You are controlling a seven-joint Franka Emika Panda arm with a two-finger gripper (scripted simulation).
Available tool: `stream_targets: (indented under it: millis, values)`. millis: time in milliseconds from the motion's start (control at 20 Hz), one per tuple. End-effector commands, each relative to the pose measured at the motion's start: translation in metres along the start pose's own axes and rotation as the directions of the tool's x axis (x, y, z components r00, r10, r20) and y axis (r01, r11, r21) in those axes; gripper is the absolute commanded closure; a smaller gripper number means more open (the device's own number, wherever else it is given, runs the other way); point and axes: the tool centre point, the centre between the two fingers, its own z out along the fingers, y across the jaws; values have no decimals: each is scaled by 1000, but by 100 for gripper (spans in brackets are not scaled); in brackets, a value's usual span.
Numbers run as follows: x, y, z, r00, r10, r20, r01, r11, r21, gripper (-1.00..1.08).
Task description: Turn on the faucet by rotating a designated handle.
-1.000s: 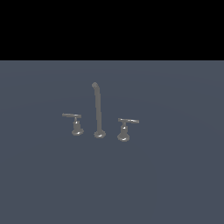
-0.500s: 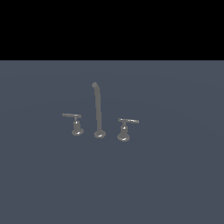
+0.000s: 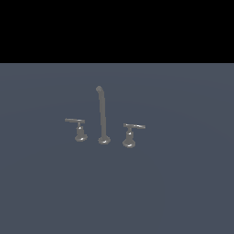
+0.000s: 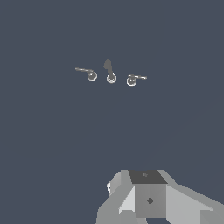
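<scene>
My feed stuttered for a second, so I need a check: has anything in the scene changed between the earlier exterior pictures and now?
Nothing visibly changed. The faucet's spout, the handle with its bar jutting toward the exterior view's left and the twin handle sit exactly as before, and no arm has entered the exterior view.

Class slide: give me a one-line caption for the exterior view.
Grey three-piece faucet on a dark surface: curved spout between two lever handles, the handle untouched.
</scene>
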Motion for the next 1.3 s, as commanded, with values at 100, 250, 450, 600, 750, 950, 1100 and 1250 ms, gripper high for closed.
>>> stream_targets:
  millis: [100, 250, 450, 600, 750, 950, 1100, 1250]
  values:
    - [18, -9, 10, 999, 51, 18, -52, 998, 40, 108]
    - [33, -17, 20, 994, 100, 38, -103, 992, 72, 108]
    - [59, -30, 37, 980, 185, 78, -194, 974, 114, 108]
    - [78, -42, 54, 959, 257, 115, -272, 953, 136, 108]
    - [97, -53, 72, 931, 331, 153, -352, 924, 147, 108]
    - [120, -68, 98, 880, 429, 202, -460, 876, 145, 108]
    - [137, -79, 119, 832, 503, 233, -540, 831, 132, 108]
    - [152, -89, 141, 776, 575, 259, -616, 780, 111, 108]
